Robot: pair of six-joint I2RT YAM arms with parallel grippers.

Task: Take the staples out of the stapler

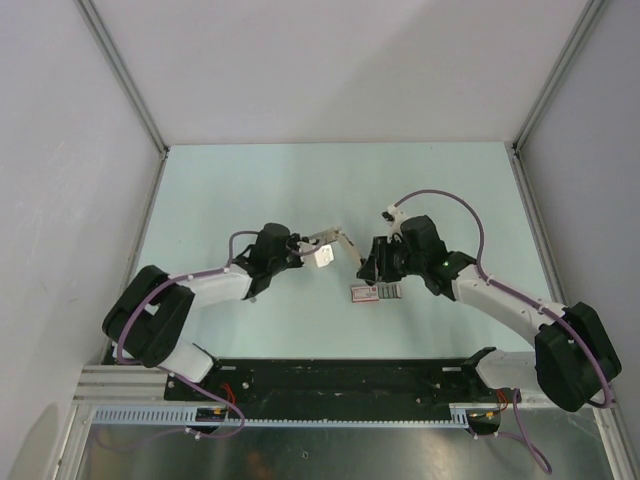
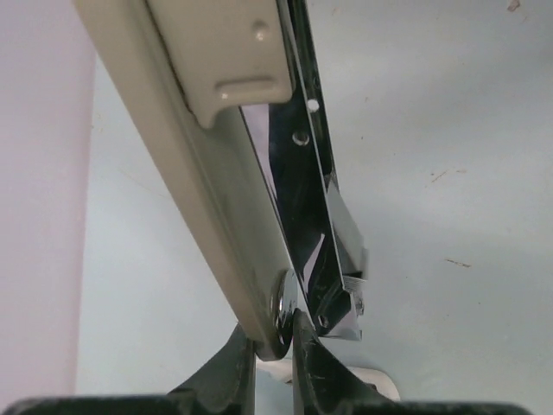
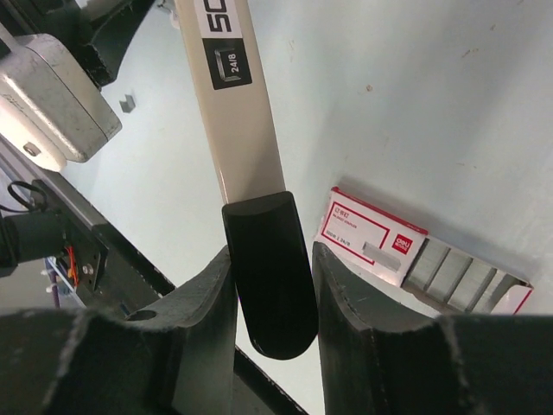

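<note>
The cream-and-black stapler [image 1: 330, 237] stretches between the left tool [image 1: 312, 254] and the right tool [image 1: 366, 265]. A flat red-and-white box [image 1: 376, 292] lies below, and the far side of the pale green table [image 1: 300, 180] is open.

Cream-beige stapler [image 3: 246, 130] with black tip; red-and-white box [image 3: 367, 233]; pale green table [image 1: 250, 190].

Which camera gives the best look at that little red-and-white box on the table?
The right wrist view: the red-and-white box lies close, open, with staple strips showing, beside the stapler. The top external view shows the box only as a tiny patch near the right claw. The left wrist view misses it.
</note>
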